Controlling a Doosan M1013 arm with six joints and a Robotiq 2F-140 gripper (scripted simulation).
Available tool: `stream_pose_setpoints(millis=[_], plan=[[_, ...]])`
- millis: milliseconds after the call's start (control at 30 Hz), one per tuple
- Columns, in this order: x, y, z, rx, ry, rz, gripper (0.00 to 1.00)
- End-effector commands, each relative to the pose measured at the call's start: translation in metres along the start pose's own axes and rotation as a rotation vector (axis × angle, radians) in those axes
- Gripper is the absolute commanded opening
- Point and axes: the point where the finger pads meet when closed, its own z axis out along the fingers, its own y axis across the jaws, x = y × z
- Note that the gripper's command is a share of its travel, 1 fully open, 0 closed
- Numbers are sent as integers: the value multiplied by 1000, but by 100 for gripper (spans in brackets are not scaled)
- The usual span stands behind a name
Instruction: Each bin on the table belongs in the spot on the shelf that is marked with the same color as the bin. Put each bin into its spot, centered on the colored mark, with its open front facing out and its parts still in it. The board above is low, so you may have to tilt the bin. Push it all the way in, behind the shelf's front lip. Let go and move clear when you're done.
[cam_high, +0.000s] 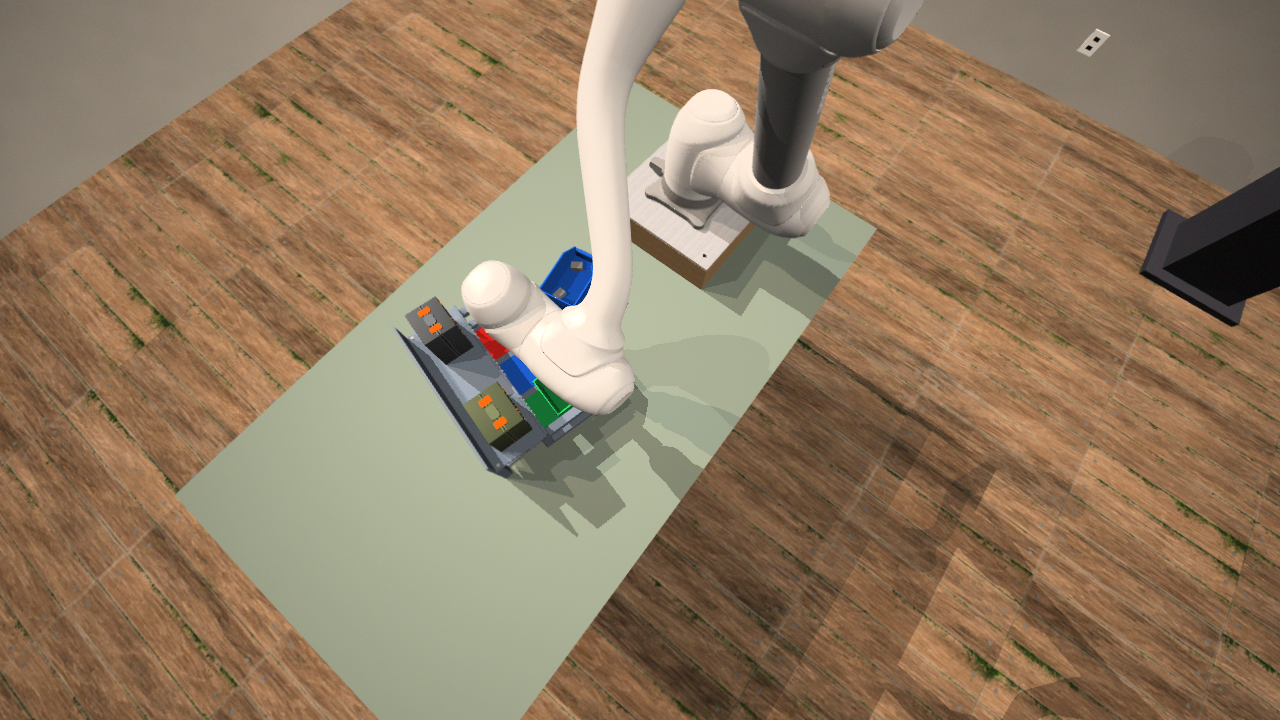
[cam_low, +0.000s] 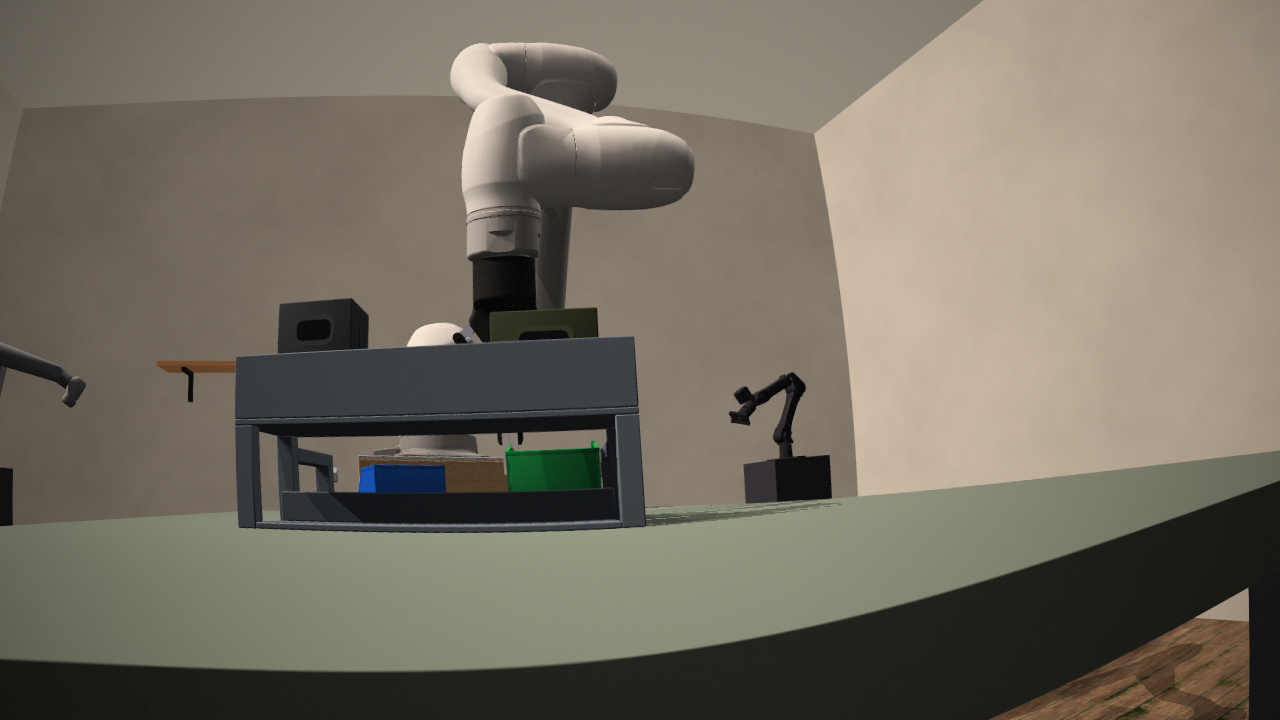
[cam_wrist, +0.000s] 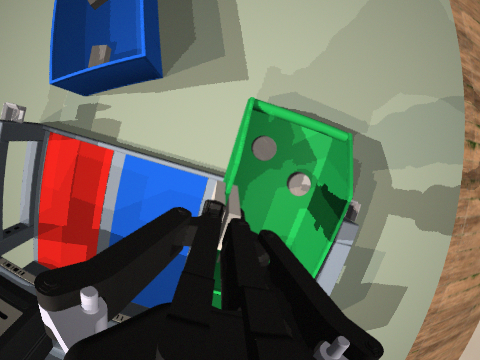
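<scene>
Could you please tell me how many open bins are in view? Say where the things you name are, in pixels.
2: a green bin (cam_high: 547, 404) (cam_low: 553, 470) (cam_wrist: 285, 205) partly on the shelf (cam_high: 452, 395) (cam_low: 436, 385) (cam_wrist: 116, 165), and a blue bin (cam_high: 563, 279) (cam_wrist: 107, 82) on the table. Others may be hidden.
</scene>
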Motion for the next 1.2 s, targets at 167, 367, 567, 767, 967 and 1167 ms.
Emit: stream_pose_setpoints(millis=[167,367,567,767,967,1167], plan=[[-6,-2,2,2,-10,-5,10],[-8,-2,2,2,-15,-5,10],[-9,-2,2,2,-16,-5,10],[-10,-2,2,2,-18,-5,10],[-10,-2,2,2,-18,-5,10],[-10,-2,2,2,-18,-5,10]])
